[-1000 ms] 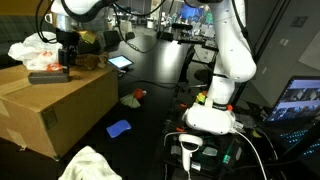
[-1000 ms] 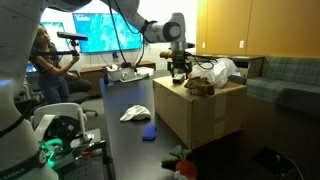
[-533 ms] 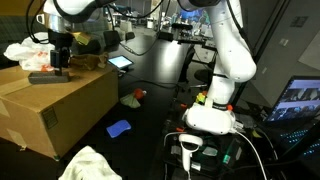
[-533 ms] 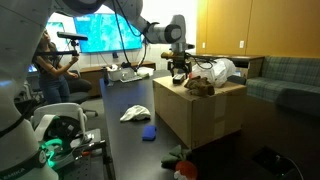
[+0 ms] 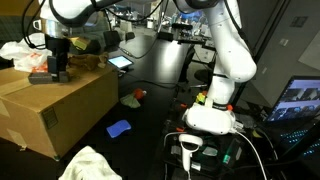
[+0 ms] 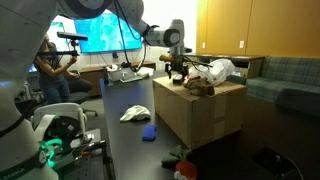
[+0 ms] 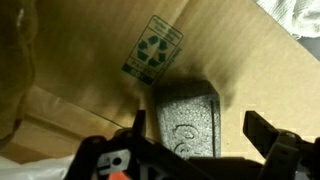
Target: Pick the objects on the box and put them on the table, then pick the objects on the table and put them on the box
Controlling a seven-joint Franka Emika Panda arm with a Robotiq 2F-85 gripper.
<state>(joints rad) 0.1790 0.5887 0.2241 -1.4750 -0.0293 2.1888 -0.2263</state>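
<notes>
Gripper (image 7: 200,130) hangs spread wide over the dark grey slab (image 7: 188,120), with one finger at its 9 o'clock and one at its 3 o'clock, neither clearly touching it. The slab lies flat on the box (image 7: 235,55), a green recycling mark (image 7: 153,47) at its 11 o'clock. In an exterior view the white-and-orange plastic bag (image 5: 22,52) sits on the box top at 9 o'clock of the gripper, while the blue flat pad (image 5: 119,128) and large white cloth (image 5: 90,163) lie on the surface (image 5: 165,95). The step in hand looks like picking the slab off the box. The next move likely calls for a short descent, then closing squarely across the slab's narrow width.
</notes>
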